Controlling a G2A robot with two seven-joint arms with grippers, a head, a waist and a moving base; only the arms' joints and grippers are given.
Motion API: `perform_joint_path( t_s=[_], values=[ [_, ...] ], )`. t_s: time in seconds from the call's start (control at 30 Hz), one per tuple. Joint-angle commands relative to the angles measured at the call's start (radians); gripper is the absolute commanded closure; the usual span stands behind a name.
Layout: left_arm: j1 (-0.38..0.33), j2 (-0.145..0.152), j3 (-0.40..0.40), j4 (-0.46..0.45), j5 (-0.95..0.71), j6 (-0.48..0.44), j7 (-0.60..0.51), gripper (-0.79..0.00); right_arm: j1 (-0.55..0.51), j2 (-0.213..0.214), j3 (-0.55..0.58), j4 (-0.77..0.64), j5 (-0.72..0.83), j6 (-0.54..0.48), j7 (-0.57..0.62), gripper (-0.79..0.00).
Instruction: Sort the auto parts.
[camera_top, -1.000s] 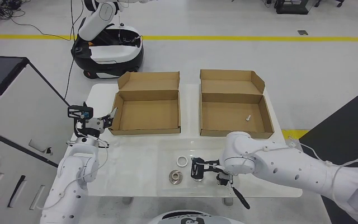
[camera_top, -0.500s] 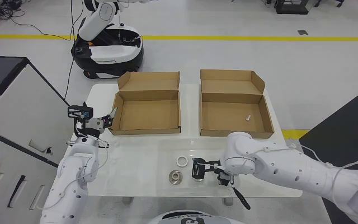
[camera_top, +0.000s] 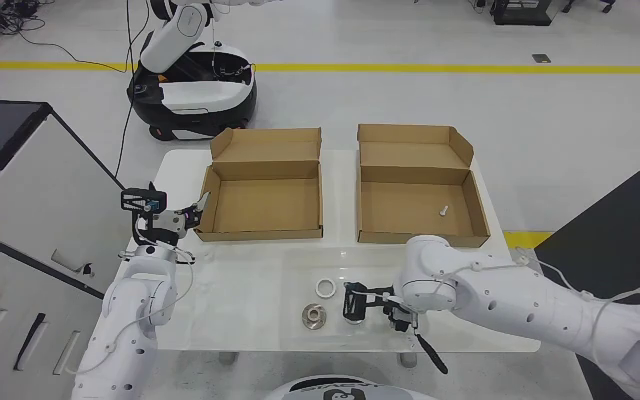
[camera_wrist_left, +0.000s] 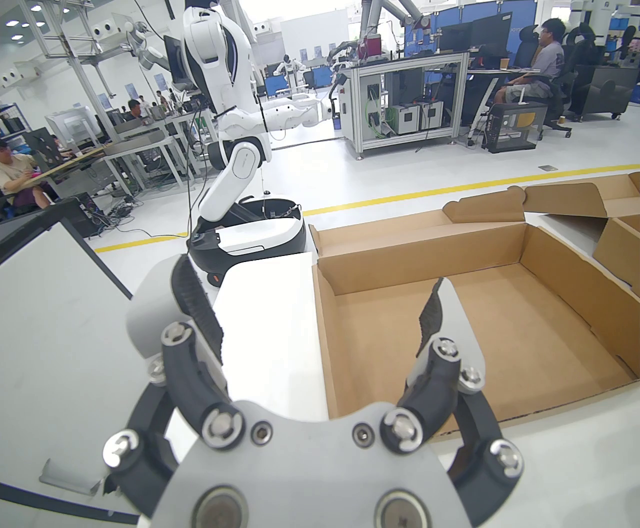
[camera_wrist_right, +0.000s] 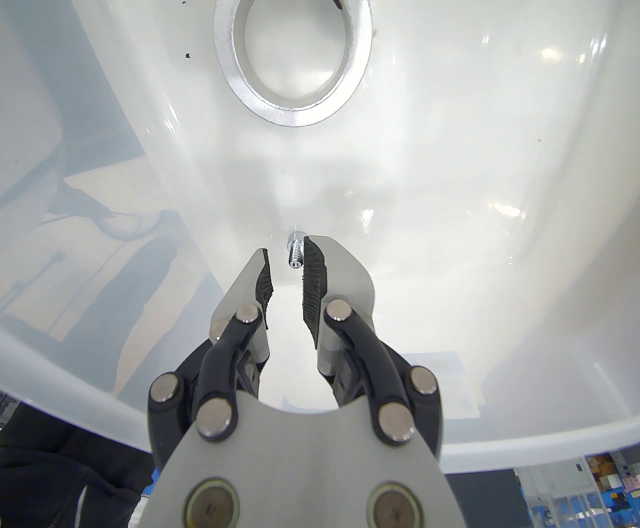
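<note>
My right end effector (camera_wrist_right: 284, 256) has its fingers narrowly apart around a small bolt (camera_wrist_right: 295, 252) in the white plastic bin, not yet clamped, with a metal ring (camera_wrist_right: 290, 114) near ahead. One screw (camera_top: 441, 210) lies in the right box (camera_top: 400, 205). I judge the sorting barely begun, with my left end effector (camera_wrist_left: 310, 280) wide apart.

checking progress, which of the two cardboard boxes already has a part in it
The right box: a small bolt lies inside. The left box shows only bare cardboard.
</note>
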Motion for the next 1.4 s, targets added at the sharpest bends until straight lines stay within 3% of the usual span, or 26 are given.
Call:
perform_joint_path(
  t_s=[0.0, 0.13, 0.33, 0.8, 1.0, 1.37],
  values=[
    [0.000, 0.000, 0.000, 0.000, 0.000, 0.000, 0.000, -0.785, -0.001, -0.001, 0.000, 0.000, 0.000, 0.001, 0.000, -0.157],
    [0.000, 0.000, 0.000, 0.000, 0.000, 0.000, 0.000, -0.785, -0.002, -0.002, 0.001, 0.000, -0.004, 0.003, 0.000, -0.160],
    [0.000, 0.000, 0.000, 0.000, 0.000, 0.000, 0.000, -0.785, -0.007, -0.004, 0.003, -0.004, -0.020, 0.013, 0.000, -0.249],
    [0.000, 0.000, 0.000, 0.000, 0.000, 0.000, 0.000, -0.785, -0.024, -0.021, 0.014, -0.001, -0.039, 0.025, -0.005, -0.243],
    [0.000, 0.000, 0.000, 0.000, 0.000, 0.000, 0.000, -0.785, -0.029, -0.029, 0.018, 0.005, -0.041, 0.027, -0.001, -0.188],
    [0.000, 0.000, 0.000, 0.000, 0.000, 0.000, 0.000, -0.785, -0.033, -0.033, 0.019, 0.002, -0.044, 0.035, 0.000, -0.219]
  ],
)
